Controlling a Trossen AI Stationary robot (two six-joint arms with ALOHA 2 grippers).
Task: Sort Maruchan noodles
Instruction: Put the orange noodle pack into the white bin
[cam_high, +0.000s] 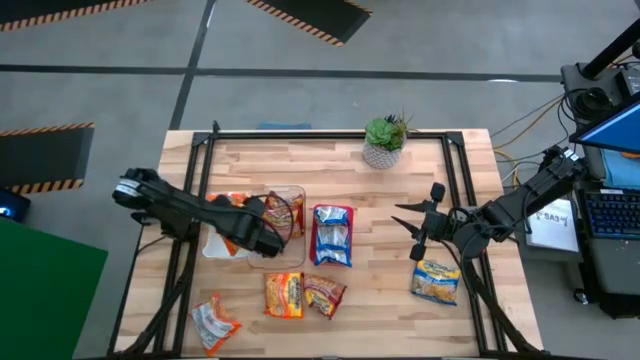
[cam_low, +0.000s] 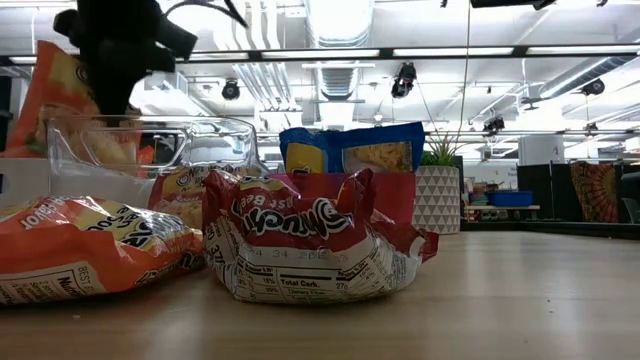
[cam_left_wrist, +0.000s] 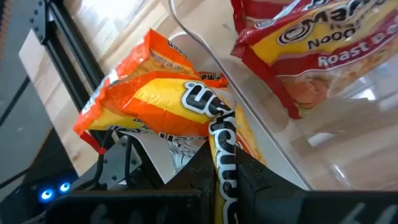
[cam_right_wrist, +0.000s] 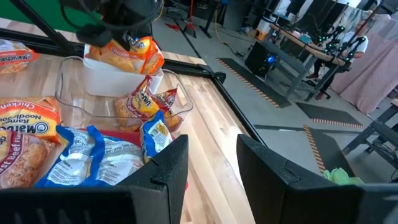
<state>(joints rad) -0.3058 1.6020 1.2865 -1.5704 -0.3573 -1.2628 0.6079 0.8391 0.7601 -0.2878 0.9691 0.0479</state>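
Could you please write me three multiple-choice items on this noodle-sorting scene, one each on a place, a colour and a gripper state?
1. Where is the potted plant?
A. at the table's far edge
B. inside the clear tray
C. under the left arm

2. What colour is the packet just right of the clear tray?
A. green
B. blue
C. black

3. How is the right gripper?
A. shut on a packet
B. open and empty
C. out of view

Answers: 1 A, it stands by the far rim; 2 B, its wrapper is blue; 3 B, its fingers are spread with nothing between.
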